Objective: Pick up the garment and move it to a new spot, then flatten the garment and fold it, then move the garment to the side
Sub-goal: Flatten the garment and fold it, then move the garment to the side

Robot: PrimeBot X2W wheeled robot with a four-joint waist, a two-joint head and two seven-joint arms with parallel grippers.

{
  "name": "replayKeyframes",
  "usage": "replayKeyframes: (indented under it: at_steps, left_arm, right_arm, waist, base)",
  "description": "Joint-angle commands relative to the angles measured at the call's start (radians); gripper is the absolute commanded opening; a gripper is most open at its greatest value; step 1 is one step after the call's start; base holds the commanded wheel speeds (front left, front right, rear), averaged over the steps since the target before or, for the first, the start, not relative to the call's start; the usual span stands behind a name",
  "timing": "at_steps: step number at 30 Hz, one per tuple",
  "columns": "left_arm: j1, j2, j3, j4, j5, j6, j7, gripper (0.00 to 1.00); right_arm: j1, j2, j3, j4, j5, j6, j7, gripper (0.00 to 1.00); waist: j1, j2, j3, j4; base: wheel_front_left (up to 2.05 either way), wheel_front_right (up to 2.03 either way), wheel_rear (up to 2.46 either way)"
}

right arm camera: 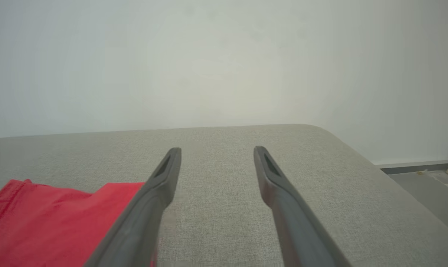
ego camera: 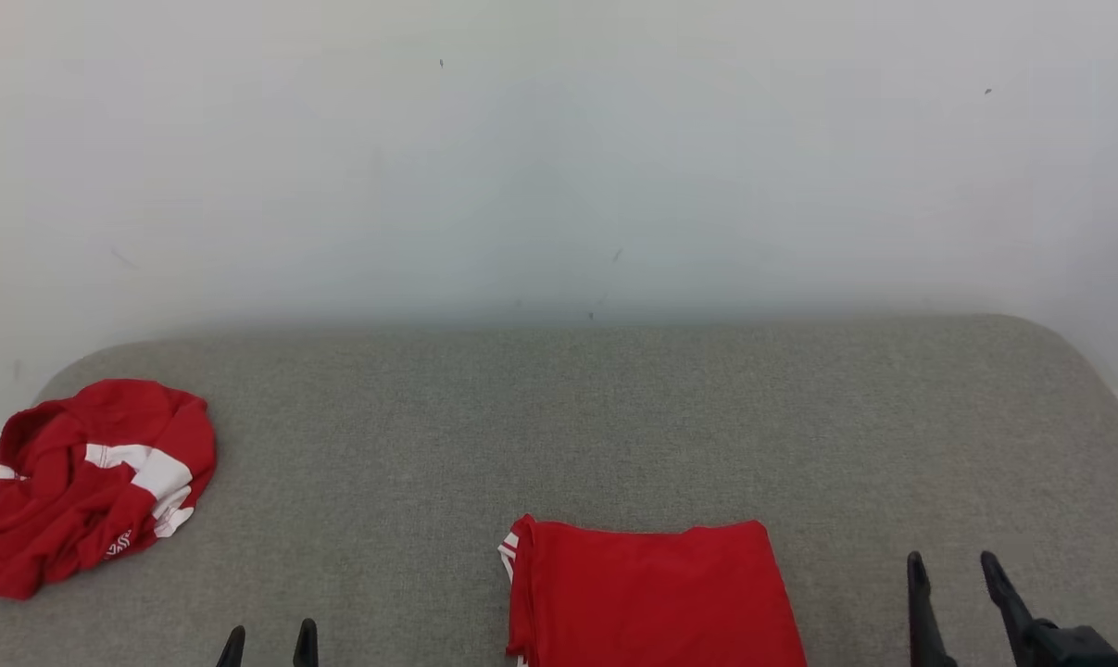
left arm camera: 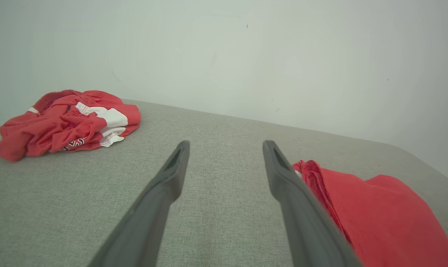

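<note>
Jaws: the left gripper (ego camera: 270, 634) and the right gripper (ego camera: 952, 561) both stand wide apart, with nothing between their fingers.
Folded garment (ego camera: 651, 593): a plain red rectangle lying flat at the near edge of the surface; its top face is smooth, and a little white trim shows at its left edge.
Left gripper: near the folded garment on its left, not touching it.
Right gripper: to the folded garment's right, clear of the cloth.
Crumpled garment (ego camera: 95, 482): a bunched red heap with white bands, well to the left of the folded garment and farther back.
Surface (ego camera: 559, 417): grey woven fabric with rounded far corners, spreading out around the folded garment.
Room: a pale wall (ego camera: 559, 157) with a few small dark marks rises behind the folded garment; grey floor (right arm camera: 428, 193) lies off to its right.
</note>
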Motion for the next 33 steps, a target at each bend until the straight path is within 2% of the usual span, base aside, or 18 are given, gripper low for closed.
replayKeyframes:
  at_steps: [1,5,12,33]
  left_arm:
    - [0.017,0.0,0.003,0.005,0.005,-0.003,-0.002,1.0]
    - [0.018,0.006,0.03,0.021,0.019,-0.005,-0.002,1.0]
    - [0.021,0.012,0.064,0.019,0.037,-0.006,-0.003,1.0]
    - [0.008,0.013,0.035,0.026,0.031,-0.007,-0.003,1.0]
  right_arm:
    - [0.002,0.0,0.009,-0.005,0.003,-0.002,0.003,1.0]
    - [0.003,-0.001,0.063,-0.01,0.02,-0.002,0.015,1.0]
    - [-0.001,-0.001,0.098,-0.006,0.036,-0.002,0.023,1.0]
    - [-0.013,-0.001,0.104,0.002,0.025,-0.002,0.043,1.0]
  waist:
    - [0.0001,0.0,-0.007,-0.005]
    - [0.0001,0.0,-0.013,-0.006]
    - [0.0001,0.0,-0.014,0.004]
    - [0.0001,0.0,0.003,0.028]
  base:
    - [0.0,0.0,0.0]
    - [0.0,0.0,0.0]
    - [0.0,0.0,0.0]
    - [0.0,0.0,0.0]
